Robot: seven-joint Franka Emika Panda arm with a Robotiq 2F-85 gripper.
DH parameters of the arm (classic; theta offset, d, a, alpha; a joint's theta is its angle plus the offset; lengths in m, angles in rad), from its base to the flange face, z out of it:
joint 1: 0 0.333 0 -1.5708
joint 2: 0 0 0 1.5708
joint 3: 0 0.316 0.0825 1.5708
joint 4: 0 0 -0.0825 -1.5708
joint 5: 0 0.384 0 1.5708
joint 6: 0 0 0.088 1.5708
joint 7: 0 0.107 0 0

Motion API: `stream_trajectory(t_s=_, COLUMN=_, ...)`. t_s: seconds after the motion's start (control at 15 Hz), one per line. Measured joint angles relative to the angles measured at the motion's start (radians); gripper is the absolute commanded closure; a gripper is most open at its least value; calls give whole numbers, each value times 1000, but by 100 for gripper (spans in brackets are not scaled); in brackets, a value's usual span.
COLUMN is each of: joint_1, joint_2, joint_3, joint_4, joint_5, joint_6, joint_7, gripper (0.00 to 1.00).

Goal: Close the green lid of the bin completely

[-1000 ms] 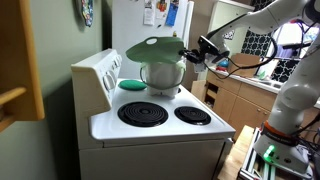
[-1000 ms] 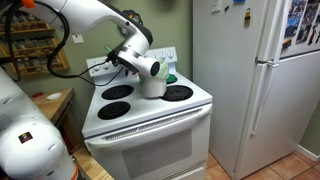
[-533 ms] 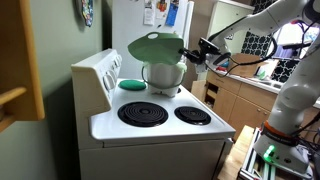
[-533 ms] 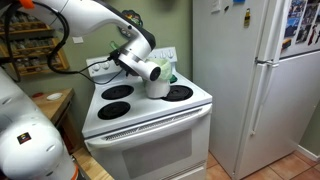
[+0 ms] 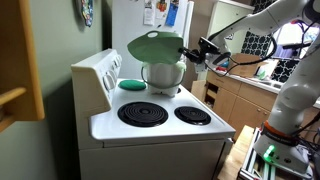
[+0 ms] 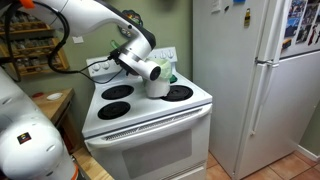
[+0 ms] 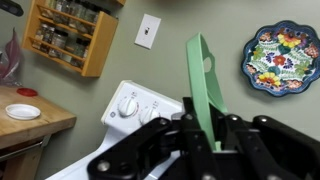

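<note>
The bin (image 5: 163, 77) is a small pale bucket standing partly on the front right burner of the white stove (image 5: 160, 125). Its green lid (image 5: 155, 46) is raised and tilted, hovering over the bin's mouth. My gripper (image 5: 186, 53) comes in from the right in that exterior view and is shut on the lid's edge. In the wrist view the green lid (image 7: 203, 85) rises edge-on from between the black fingers (image 7: 190, 135) of my gripper (image 7: 207, 138), which clamp it. In an exterior view my arm's wrist covers part of the bin (image 6: 157, 89) and the green lid (image 6: 167, 68) barely shows.
A flat teal round disc (image 5: 132, 85) lies on the stove beside the bin. The two left coil burners (image 5: 143, 114) are bare. The stove's control panel (image 5: 98, 75) stands at the back. A fridge (image 6: 258, 80) stands beside the stove, a wooden counter (image 7: 30, 115) on its other side.
The lid has tipped a little higher at its free edge during the first half second, with my gripper still on it; since then my gripper has moved a little.
</note>
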Motion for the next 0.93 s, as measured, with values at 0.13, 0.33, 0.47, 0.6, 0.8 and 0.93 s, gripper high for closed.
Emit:
stream_trajectory(t_s=0.13, joint_1=0, joint_2=0, joint_3=0, joint_4=-1, joint_5=47, joint_6=0, joint_7=22, gripper=97)
stream_trajectory(t_s=0.33, joint_1=0, joint_2=1, joint_3=0, joint_4=-7, joint_5=132, joint_6=3, joint_7=103, gripper=97)
stream_trajectory(t_s=0.47, joint_1=1, joint_2=1, joint_3=0, joint_4=-11, joint_5=185, joint_6=24, joint_7=167, gripper=97)
stream_trajectory(t_s=0.6, joint_1=3, joint_2=0, joint_3=2, joint_4=-12, joint_5=231, joint_6=70, joint_7=219, gripper=97)
stream_trajectory(t_s=0.8, joint_1=3, joint_2=-7, joint_3=7, joint_4=-14, joint_5=274, joint_6=180, joint_7=275, gripper=97)
stream_trajectory(t_s=0.93, joint_1=5, joint_2=-7, joint_3=13, joint_4=-18, joint_5=278, joint_6=252, joint_7=316, gripper=97)
